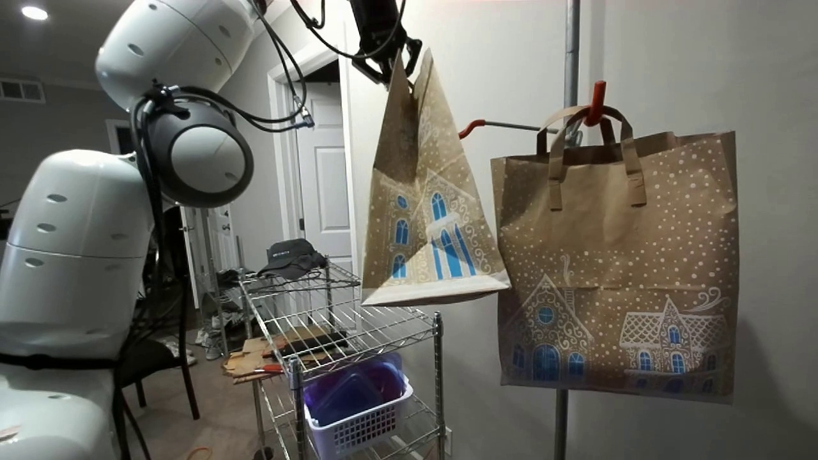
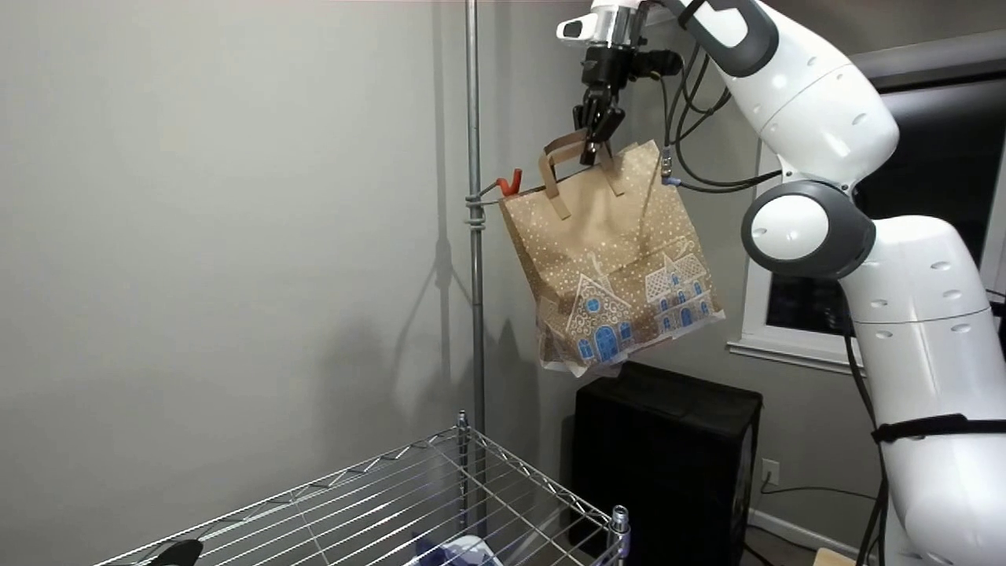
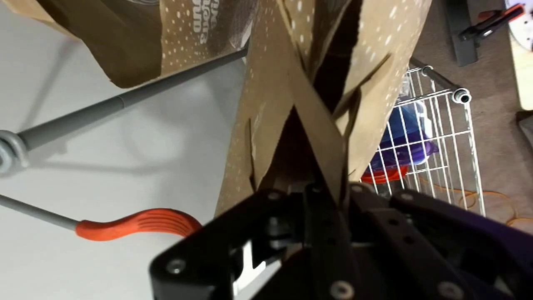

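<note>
Gripping a brown paper bag (image 1: 441, 191) by its handle (image 3: 317, 121), your jaws stood clamped tight and held it aloft at a tilt, near a gray pole (image 2: 476, 330) in both exterior views. You had a red-tipped hook (image 1: 474, 126) just beside the load, while a second paper bag (image 1: 613, 255) hung by its straps (image 1: 634, 166) from another red hook (image 1: 597, 102). Lower down, a wire rack (image 1: 438, 364) carried a dark cap (image 1: 291, 252) on top and a white basket (image 1: 370, 425) below.
</note>
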Action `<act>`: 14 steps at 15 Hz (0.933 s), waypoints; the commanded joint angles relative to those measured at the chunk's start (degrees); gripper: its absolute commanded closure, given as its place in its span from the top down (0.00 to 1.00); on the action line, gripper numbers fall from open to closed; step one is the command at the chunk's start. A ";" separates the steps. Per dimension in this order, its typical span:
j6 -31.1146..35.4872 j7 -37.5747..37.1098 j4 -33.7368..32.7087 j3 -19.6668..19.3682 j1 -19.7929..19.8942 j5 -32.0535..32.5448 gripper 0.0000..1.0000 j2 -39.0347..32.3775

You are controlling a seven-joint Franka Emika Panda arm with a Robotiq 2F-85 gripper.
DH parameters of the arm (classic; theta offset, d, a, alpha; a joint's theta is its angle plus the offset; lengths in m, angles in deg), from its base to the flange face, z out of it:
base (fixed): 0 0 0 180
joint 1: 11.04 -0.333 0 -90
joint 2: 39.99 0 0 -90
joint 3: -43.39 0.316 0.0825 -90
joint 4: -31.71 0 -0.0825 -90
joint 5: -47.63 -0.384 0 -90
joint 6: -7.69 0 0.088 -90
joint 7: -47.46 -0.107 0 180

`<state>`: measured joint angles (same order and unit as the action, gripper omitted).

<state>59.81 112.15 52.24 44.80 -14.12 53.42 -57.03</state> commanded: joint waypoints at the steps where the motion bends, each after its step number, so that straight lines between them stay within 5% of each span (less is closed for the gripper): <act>1: -1.41 3.02 0.00 0.78 -0.51 -0.02 0.01 -0.71; 7: 3.69 -0.15 0.00 1.82 -0.14 -2.68 0.01 -3.21; 14: 21.44 -1.96 -0.02 2.01 -1.85 -3.04 0.01 -3.89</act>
<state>75.11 111.35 52.22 46.97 -15.34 50.08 -61.09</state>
